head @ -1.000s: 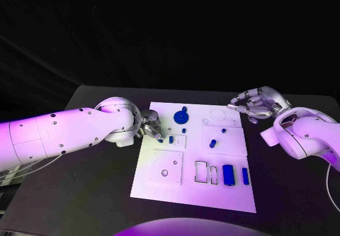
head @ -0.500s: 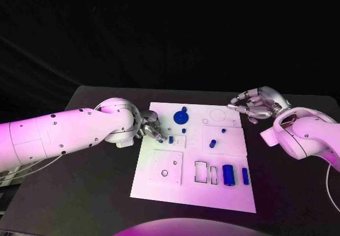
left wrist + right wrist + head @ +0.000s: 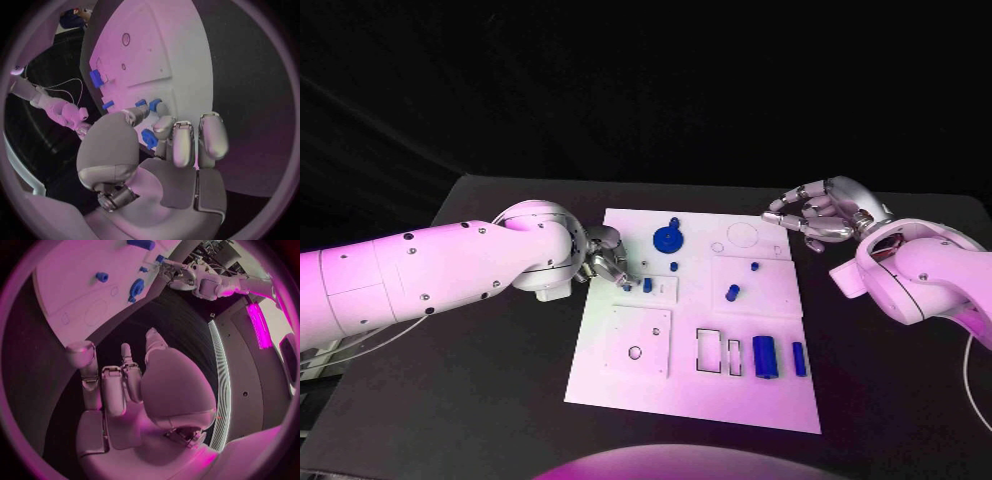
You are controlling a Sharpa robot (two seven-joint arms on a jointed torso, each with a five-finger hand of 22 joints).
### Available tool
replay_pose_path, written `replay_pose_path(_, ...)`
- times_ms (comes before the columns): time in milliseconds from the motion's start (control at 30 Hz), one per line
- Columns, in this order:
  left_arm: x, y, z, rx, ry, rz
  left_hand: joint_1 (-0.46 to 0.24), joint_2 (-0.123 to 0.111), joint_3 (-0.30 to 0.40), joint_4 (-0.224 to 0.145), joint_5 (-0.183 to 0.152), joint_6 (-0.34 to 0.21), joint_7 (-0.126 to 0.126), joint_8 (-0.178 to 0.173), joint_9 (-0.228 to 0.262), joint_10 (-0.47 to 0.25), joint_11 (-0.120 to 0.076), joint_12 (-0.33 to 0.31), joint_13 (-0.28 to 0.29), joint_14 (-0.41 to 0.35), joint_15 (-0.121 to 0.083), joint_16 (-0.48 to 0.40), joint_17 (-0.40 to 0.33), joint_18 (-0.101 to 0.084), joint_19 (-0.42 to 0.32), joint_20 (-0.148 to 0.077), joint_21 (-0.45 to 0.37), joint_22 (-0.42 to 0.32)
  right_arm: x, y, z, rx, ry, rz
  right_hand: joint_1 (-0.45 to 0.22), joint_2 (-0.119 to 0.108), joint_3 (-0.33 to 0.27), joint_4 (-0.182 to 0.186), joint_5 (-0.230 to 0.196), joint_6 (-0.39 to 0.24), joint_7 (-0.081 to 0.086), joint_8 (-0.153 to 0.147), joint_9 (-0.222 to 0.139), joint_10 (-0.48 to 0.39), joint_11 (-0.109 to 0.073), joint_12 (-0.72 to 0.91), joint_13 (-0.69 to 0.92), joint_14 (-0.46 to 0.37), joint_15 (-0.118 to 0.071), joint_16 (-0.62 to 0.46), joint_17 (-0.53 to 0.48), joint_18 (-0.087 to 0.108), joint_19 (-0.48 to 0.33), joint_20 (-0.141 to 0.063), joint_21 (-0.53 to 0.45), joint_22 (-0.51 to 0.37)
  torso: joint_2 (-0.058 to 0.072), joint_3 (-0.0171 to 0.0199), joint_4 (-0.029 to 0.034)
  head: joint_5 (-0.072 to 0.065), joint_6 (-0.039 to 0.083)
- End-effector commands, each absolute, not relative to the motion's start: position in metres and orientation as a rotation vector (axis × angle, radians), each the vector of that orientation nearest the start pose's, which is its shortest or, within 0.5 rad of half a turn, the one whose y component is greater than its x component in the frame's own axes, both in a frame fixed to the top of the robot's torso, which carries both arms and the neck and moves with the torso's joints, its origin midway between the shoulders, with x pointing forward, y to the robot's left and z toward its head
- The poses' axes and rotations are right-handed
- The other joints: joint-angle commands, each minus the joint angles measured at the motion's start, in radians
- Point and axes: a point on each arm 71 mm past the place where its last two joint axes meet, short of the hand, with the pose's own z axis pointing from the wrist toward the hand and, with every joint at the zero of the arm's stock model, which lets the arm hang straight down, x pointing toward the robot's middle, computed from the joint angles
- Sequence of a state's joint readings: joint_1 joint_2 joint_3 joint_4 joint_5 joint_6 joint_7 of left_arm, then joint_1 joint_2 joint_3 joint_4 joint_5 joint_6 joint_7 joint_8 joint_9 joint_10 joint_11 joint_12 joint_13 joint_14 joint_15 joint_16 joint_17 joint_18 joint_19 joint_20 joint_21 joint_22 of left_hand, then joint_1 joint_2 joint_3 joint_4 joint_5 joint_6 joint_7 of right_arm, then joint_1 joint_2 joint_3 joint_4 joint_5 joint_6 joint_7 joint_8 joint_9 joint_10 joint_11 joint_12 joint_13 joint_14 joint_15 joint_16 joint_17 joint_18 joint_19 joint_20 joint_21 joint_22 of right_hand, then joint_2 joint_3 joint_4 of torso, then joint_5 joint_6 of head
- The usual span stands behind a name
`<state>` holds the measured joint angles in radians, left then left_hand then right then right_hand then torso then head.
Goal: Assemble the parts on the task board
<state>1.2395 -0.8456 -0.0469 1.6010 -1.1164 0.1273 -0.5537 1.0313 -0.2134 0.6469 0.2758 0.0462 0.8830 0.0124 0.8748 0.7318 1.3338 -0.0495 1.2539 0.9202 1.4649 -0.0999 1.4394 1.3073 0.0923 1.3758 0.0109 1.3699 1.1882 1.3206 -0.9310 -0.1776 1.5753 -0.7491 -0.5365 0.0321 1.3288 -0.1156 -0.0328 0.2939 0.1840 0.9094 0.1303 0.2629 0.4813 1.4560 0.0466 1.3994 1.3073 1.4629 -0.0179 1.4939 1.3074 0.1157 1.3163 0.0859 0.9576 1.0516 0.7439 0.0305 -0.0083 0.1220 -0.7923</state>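
Head view: silver left hand (image 3: pixel 604 259) hovers over a small blue part (image 3: pixel 626 285) at the white task board's (image 3: pixel 689 390) edge; silver right hand (image 3: pixel 819 214) hovers curled, empty.

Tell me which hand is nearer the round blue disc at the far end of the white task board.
Left. The left hand sits at the board's left edge, just beside and nearer than the round blue disc. The right hand hovers off the white task board's far right corner, farther away.

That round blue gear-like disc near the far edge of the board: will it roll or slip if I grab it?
The round blue disc lies flat on the white task board, so probably won't roll. It looks thin and low, likely awkward for fingers to get under. Looks like rigid plastic, probably light.
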Motion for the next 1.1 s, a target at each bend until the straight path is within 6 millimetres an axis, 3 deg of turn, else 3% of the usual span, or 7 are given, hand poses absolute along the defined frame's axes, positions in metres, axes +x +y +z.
replay_pose_path(33, 0.4669, 0.1974, -0.2049, -0.114, 2.298, -0.413, -0.006, 0.001, -0.008, 0.001, 0.003, 0.0, 0.004, -0.007, 0.001, -0.002, -0.002, 0.003, 0.0, 0.053, -0.006, 0.006, 0.055, -0.011, 0.006, -0.004, 0.004, 0.002, 0.4832, -0.2438, -0.1682, 0.5, 1.589, 0.896, -0.002, 0.007, -0.007, -0.001, -0.002, -0.006, -0.001, 0.002, 0.001, -0.008, 0.0, -0.005, 0.089, 0.068, -0.007, -0.004, 0.082, 0.017, 0.0, -0.006, -0.006, 0.0, 0.0, 0.0002, -0.0001, 0.001, 0.001)
replay_pose_path(500, 0.4679, 0.1993, -0.2046, -0.123, 2.291, -0.41, -0.001, 0.008, -0.014, 0.005, 0.003, 0.001, 0.003, -0.007, 0.002, -0.002, -0.003, 0.003, 0.001, 0.053, -0.006, 0.006, 0.055, -0.011, 0.006, -0.004, 0.003, 0.001, 0.483, -0.2441, -0.1682, 0.5, 1.589, 0.895, -0.002, 0.007, -0.007, -0.001, -0.002, -0.006, -0.001, 0.002, 0.001, -0.008, 0.0, -0.005, 0.089, 0.068, -0.007, -0.004, 0.082, 0.017, 0.0, -0.006, -0.006, 0.0, 0.0, -0.0006, 0.0002, 0.001, 0.001)
replay_pose_path(1100, 0.4683, 0.2008, -0.2039, -0.141, 2.284, -0.423, -0.054, 0.011, -0.119, 0.017, 0.003, 0.005, 0.005, -0.013, 0.003, -0.002, -0.001, 0.004, 0.002, 0.052, -0.005, 0.005, 0.054, -0.011, 0.007, -0.003, 0.003, 0.003, 0.4831, -0.2441, -0.1682, 0.5, 1.59, 0.896, -0.005, 0.008, -0.009, -0.001, -0.002, -0.006, -0.001, 0.003, 0.002, -0.007, 0.0, -0.004, 0.09, 0.068, -0.007, -0.004, 0.084, 0.017, 0.001, -0.006, -0.005, 0.001, 0.001, -0.0001, -0.0002, 0.002, 0.003)
